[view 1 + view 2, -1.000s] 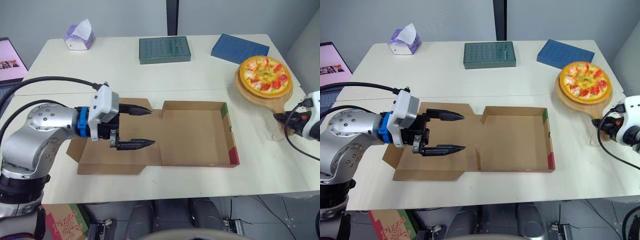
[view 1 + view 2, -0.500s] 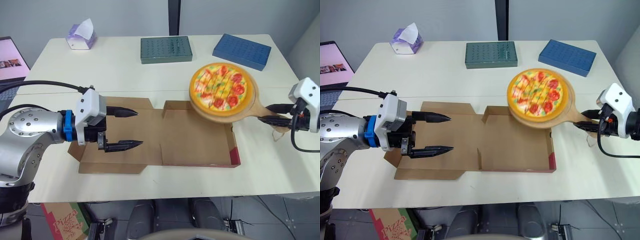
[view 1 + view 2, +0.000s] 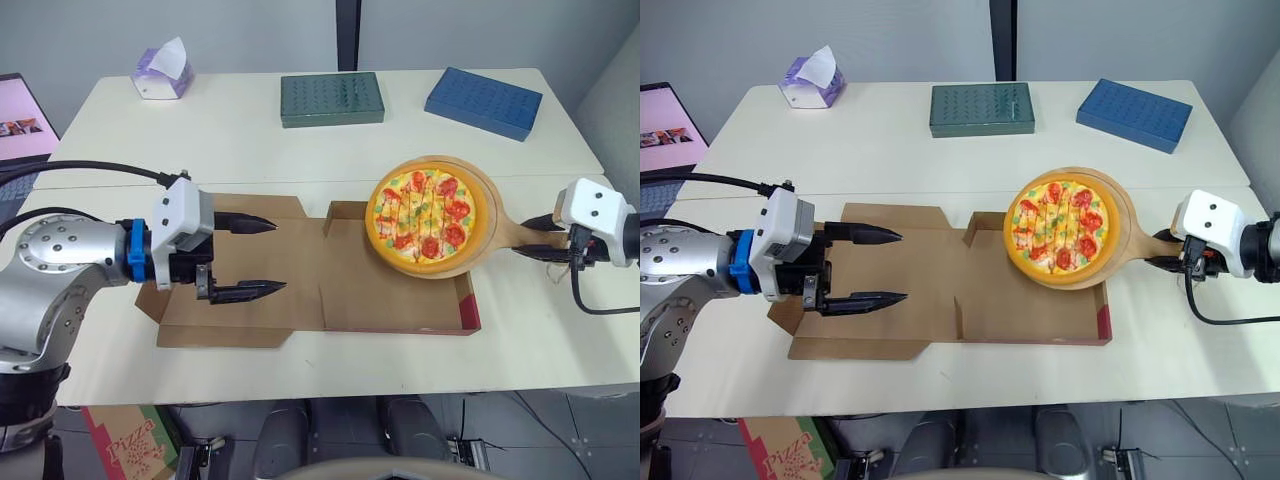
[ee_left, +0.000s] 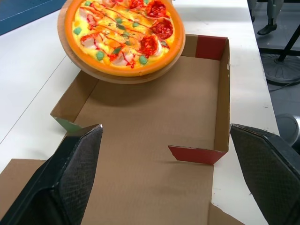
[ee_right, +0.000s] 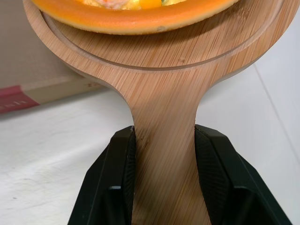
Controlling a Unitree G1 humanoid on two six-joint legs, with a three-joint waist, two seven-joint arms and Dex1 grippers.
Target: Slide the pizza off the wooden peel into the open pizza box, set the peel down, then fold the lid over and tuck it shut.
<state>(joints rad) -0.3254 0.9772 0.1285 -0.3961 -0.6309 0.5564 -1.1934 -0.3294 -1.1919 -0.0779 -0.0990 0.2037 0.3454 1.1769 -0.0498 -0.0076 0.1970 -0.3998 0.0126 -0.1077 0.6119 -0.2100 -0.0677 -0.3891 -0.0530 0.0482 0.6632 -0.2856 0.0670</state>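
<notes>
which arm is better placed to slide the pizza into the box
Right: the right gripper grips the peel handle, pizza partly over the box; the left gripper hangs open over the lid.

Office-style lab room, laid out as a test bench.
A plain white table (image 3: 300,135) stands before a bare grey wall (image 3: 230,30). Along the table's far edge sit a tissue box (image 3: 159,72), a green case (image 3: 331,99) and a blue case (image 3: 484,102). A lit monitor (image 3: 20,118) stands off its left end, and a printed pizza carton (image 3: 128,443) lies on the floor below its near edge.
</notes>
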